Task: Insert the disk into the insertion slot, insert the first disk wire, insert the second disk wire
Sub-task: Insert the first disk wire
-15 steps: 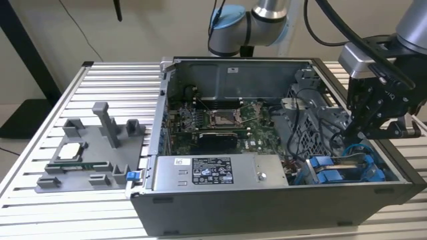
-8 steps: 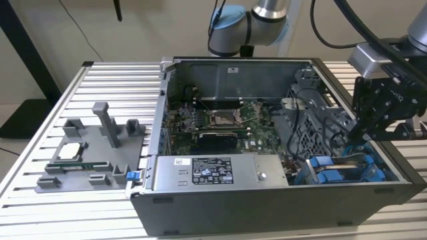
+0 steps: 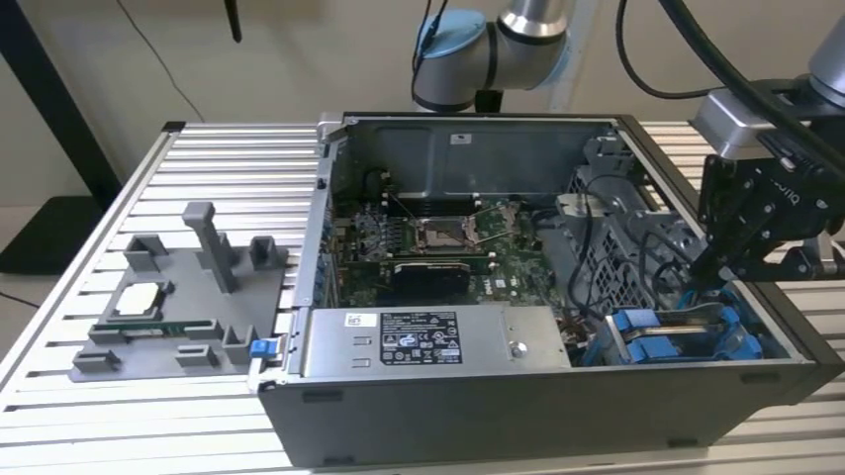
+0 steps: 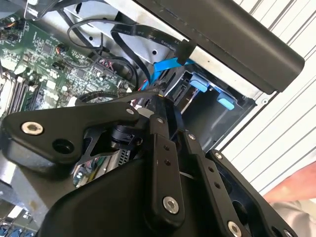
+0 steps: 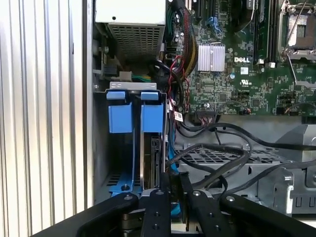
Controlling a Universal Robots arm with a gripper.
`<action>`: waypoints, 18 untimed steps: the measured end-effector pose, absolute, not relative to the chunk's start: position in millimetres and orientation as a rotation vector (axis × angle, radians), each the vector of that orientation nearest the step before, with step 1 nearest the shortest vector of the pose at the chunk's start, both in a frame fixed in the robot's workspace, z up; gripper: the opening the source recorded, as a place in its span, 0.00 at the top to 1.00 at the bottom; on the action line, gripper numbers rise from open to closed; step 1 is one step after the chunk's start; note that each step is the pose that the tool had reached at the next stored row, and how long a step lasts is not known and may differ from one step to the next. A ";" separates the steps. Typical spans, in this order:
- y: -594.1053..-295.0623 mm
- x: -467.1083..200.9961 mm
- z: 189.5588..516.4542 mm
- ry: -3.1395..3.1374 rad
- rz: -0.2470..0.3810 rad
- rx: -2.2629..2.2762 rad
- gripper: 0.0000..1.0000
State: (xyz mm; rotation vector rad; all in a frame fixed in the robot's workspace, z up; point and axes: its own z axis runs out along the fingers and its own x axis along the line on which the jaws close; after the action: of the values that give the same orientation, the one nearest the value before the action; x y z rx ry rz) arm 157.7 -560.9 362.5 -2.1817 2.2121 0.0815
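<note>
Blue-framed disk (image 5: 151,117): stands on edge in the insertion slot (image 5: 133,85) and looks seated, just beside the silver box (image 5: 131,29).
Handling: judged stiff, dense for its size, smooth-sided and sensitive to knocks. It is best taken by the long edges of its plastic frame, never by the connector end.
Gripper (image 5: 174,177): hangs just beside the disk's inner edge, closed down to a narrow gap. Whether it pinches anything cannot be told.
Wires: a flat blue wire (image 4: 167,65) runs down by the cage near the claw's tip. Black wires (image 5: 217,158) loop over the neighbouring perforated cage.
Motherboard (image 3: 436,237): green, further in, well apart.
</note>
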 end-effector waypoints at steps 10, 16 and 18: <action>-564.2 158.6 360.9 2.212 0.082 -2.182 1.00; -567.8 158.9 357.1 2.212 0.082 -2.182 1.00; -568.6 158.9 355.7 2.211 0.082 -2.182 1.00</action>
State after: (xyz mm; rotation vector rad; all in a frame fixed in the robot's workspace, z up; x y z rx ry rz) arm 158.9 -568.6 355.7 -2.1824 2.2112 0.0817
